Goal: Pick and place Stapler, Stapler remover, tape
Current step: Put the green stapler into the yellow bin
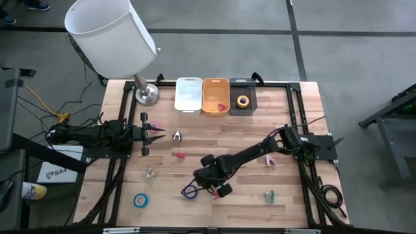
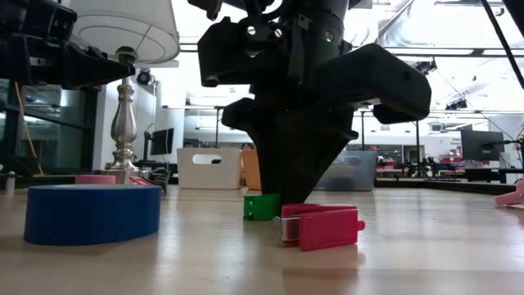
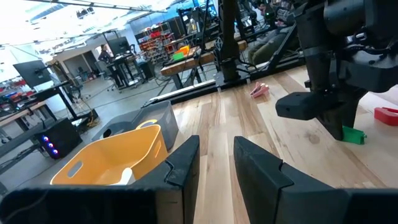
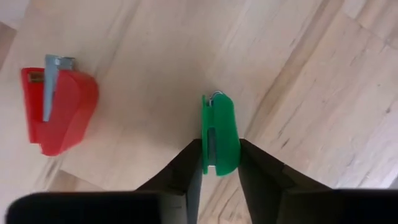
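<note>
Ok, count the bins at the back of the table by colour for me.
White bin: 1
Orange bin: 1
Dark bin: 1
Total: 3

Green stapler [image 4: 219, 134], red stapler [image 4: 57, 111]

Open wood surrounds the right tool [image 1: 209, 185], though a red stapler [image 4: 59, 109] (just beside) crowds one flank.
</note>
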Motion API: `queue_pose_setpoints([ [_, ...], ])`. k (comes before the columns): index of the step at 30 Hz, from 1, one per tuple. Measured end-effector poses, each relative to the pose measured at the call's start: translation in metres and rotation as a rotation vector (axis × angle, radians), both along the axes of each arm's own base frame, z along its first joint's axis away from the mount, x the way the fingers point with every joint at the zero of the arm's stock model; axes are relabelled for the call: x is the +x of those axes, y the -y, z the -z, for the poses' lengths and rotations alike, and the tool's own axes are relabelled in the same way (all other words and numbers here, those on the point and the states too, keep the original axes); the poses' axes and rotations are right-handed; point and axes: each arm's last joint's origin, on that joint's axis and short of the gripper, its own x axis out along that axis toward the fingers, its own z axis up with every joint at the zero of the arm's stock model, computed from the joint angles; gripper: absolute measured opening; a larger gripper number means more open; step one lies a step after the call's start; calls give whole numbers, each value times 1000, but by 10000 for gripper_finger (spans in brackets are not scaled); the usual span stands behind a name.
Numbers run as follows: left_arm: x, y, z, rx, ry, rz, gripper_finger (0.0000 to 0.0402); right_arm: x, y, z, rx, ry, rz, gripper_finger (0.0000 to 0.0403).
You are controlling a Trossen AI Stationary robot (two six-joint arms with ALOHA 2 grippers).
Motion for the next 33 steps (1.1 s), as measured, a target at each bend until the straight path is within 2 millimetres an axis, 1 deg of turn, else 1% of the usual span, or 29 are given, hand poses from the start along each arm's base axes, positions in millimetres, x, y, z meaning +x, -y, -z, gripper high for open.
queue_pose_setpoints([
  [5,0,0,0,0,0,0,96,1,2,0,-2,-1,9,57],
  [10,0,0,0,0,0,0,96,0,8,-4,8,-10,71,55],
  [13,0,0,0,0,0,0,96,0,15,-14,19,-3,114,60],
  [17,0,0,0,0,0,0,96,-4,28,-29,23,-13,171,55],
  [20,0,0,0,0,0,0,96,-6,42,-42,27,-19,225,53],
  [25,0,0,0,0,0,0,96,-12,73,-67,17,-14,283,56],
  [30,0,0,0,0,0,0,96,-18,108,-91,2,24,265,56],
  [33,0,0,0,0,0,0,96,-21,132,-99,-20,38,272,56],
])
